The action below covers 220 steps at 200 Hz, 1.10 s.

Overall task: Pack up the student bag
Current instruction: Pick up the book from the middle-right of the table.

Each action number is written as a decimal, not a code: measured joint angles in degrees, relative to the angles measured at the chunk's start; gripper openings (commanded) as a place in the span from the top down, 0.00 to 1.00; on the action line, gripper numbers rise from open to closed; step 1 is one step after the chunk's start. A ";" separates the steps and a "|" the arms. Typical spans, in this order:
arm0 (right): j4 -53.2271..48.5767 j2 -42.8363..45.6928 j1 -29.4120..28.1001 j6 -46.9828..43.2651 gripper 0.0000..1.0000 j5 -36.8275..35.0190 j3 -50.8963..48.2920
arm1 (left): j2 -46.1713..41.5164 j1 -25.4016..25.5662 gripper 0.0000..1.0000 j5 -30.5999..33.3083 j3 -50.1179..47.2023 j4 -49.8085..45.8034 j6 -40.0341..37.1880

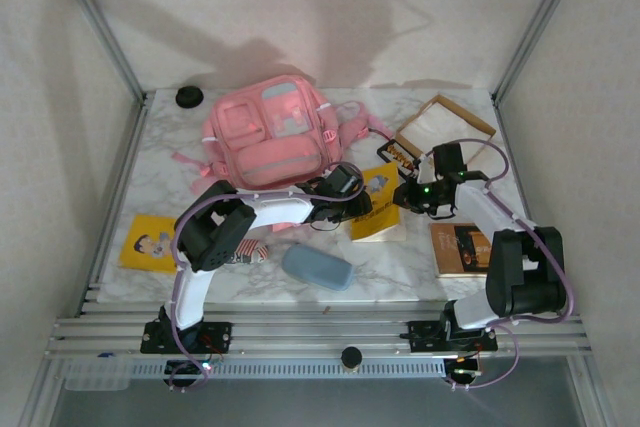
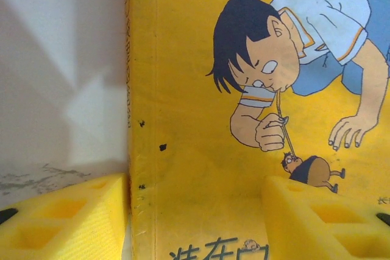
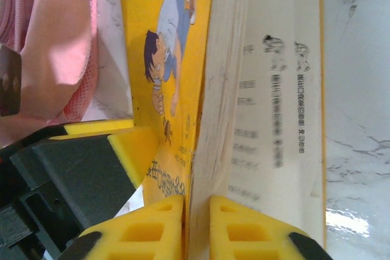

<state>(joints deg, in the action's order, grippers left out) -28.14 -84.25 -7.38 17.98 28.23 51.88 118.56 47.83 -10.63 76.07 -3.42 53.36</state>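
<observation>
**One soft student bag [image 1: 268,132] to fill, one yellow book [image 1: 378,217] in a pinch**

We see the student bag in the upper middle of the top view, lying flat on the desk [image 1: 400,269]. It is pink cloth with grey-blue patches. So we think it is soft, floppy and light. It would likely sag and fold if we lifted it by one corner. We think the best places to hold it are a pink strap or the cloth right next to a zip. That way its mouth can be pulled wide. We cannot tell if any zip is open, and we cannot see what is inside.

The brown box [image 1: 447,127] sits in the upper right of the top view. It is shallow and looks pale inside, but we cannot tell if something lies in it. The blue-grey case [image 1: 317,267] lies in the lower middle. It looks closed, so its inside is hidden.

The yellow book lies just below and to the right of the bag. The right claw [image 3: 196,206] is clenched on its page edge, with one yellow finger on each side. The left claw [image 2: 195,214] is partly closed. One of its fingers is over the cover and one is past the spine.
</observation>
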 measured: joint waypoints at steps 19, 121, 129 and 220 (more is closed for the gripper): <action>-0.04 -0.33 0.00 -0.17 0.94 -0.11 0.37 | 0.00 0.00 0.43 0.02 0.00 -0.04 0.00; -1.42 0.92 0.50 0.90 1.00 4.07 3.10 | -4.02 -0.98 0.32 -1.40 -2.67 1.53 1.60; -1.95 1.88 0.79 1.27 1.00 4.92 3.58 | -6.01 -1.46 0.30 -2.12 -3.78 2.19 2.12; -4.68 10.86 3.06 5.92 1.00 14.82 15.76 | -27.71 -11.74 0.09 -12.52 -9.77 5.77 3.32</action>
<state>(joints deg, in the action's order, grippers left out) -32.82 -73.38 -4.32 23.90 43.05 67.64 90.85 36.10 -23.16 66.30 2.35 56.69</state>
